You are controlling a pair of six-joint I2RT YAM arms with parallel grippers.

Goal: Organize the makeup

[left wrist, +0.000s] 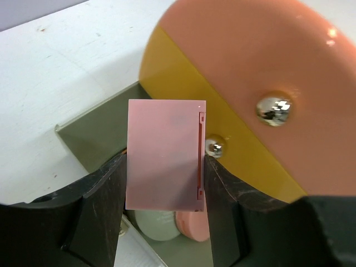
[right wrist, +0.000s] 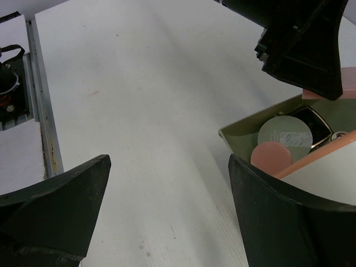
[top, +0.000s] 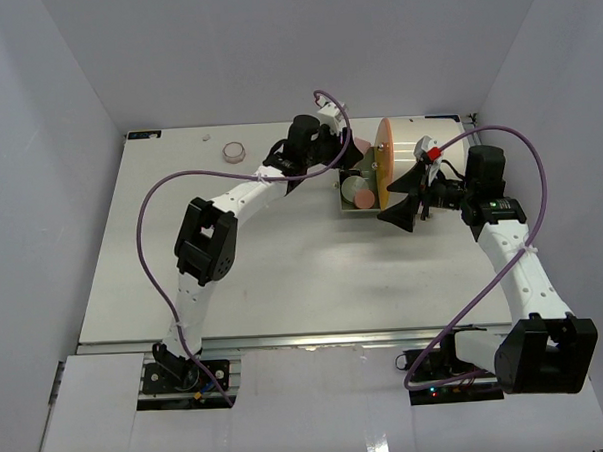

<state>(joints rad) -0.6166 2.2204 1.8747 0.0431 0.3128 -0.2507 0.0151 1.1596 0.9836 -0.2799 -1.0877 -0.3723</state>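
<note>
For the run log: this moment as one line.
left gripper: shut on pink pad, above tray | right gripper: open, empty | round jar: on table

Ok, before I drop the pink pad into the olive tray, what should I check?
1. Pink pad clamped flat between the left pincer fingers: ok.
2. Pad over the olive tray, not the table: ok.
3. Free space in the tray beside the grey-green compact and pink disc: cannot tell.
4. Right pincer open and empty: ok.
5. All makeup gathered: not ok, a round jar sits near the table's back edge, left of centre.
</note>
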